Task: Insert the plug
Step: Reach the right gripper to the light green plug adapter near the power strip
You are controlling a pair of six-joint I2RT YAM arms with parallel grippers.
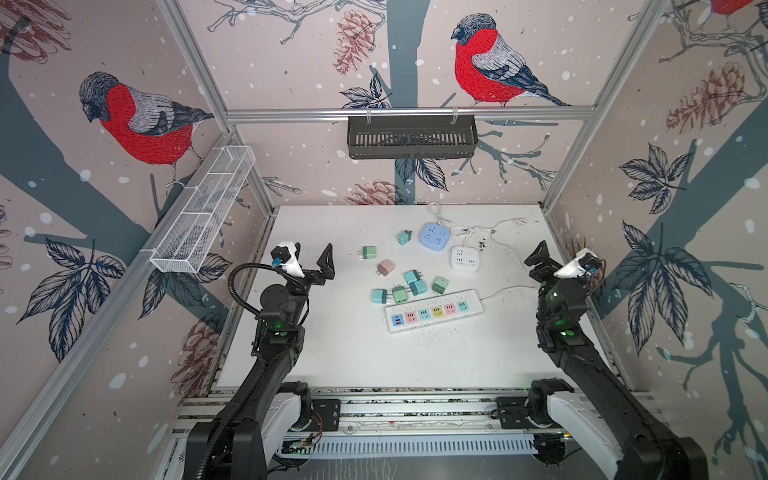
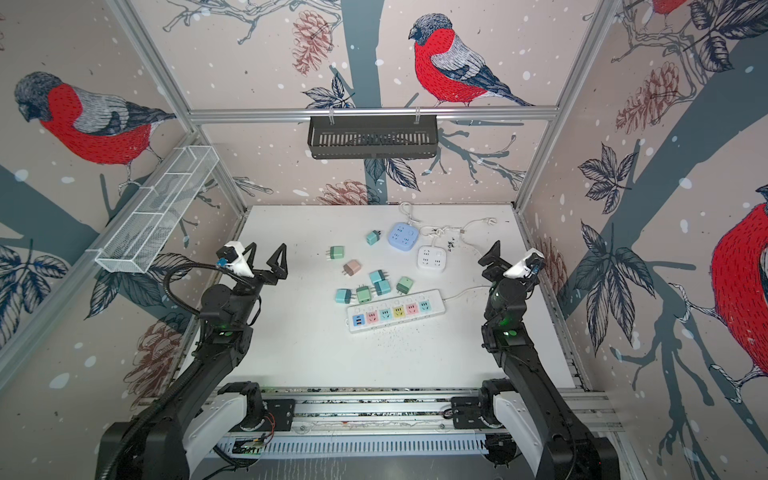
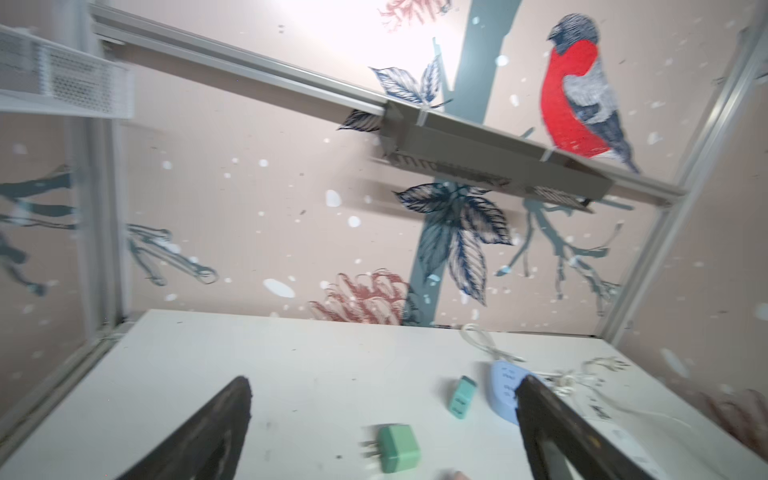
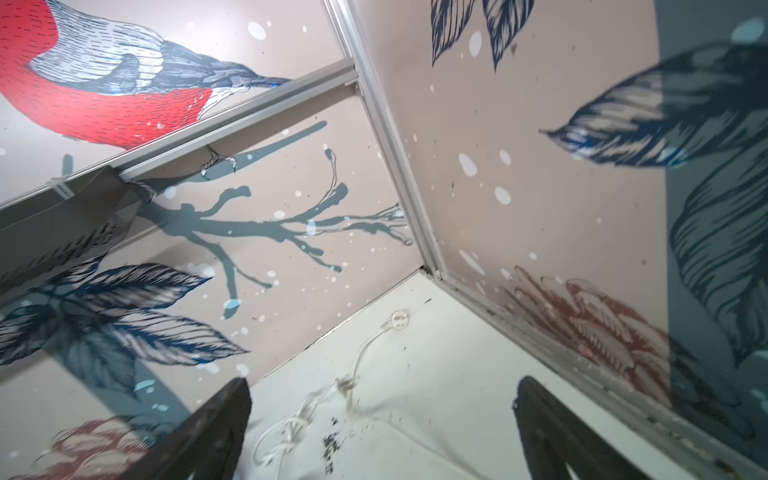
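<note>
— White tabletop [image 1: 332,357] inside a booth papered with red-breasted birds, branches and pine cones. What lies on it?

— Right of centre in both top views, a long white power strip [image 1: 436,311] with a row of coloured sockets, slightly slanted, its thin cable running off to the right. Eight small plugs [image 1: 411,277] lie loose on the table above it in the frame, none seated in a socket. Five are clustered just behind the strip. A pink plug [image 1: 385,267], a green plug [image 1: 368,252] and a teal plug [image 1: 403,237] sit farther up.

— Anything else up there?

— A blue cube socket [image 1: 433,235] and a white cube socket [image 1: 464,258], upper right of the plugs, with tangled white cords [image 1: 469,230] between and behind them.

— And the arms?

— At middle left the left gripper [image 2: 266,254] hangs over the table's left edge, well apart from the plugs, jaws spread wide with nothing between them. At middle right the right gripper [image 4: 382,384] is spread just as wide and empty. Its wrist view looks past the fingers at the cords and the booth's far corner.

— The walls?

— A white wire basket [image 1: 203,212] hangs at upper left, and a black basket [image 1: 411,137] on the back rail.
</note>
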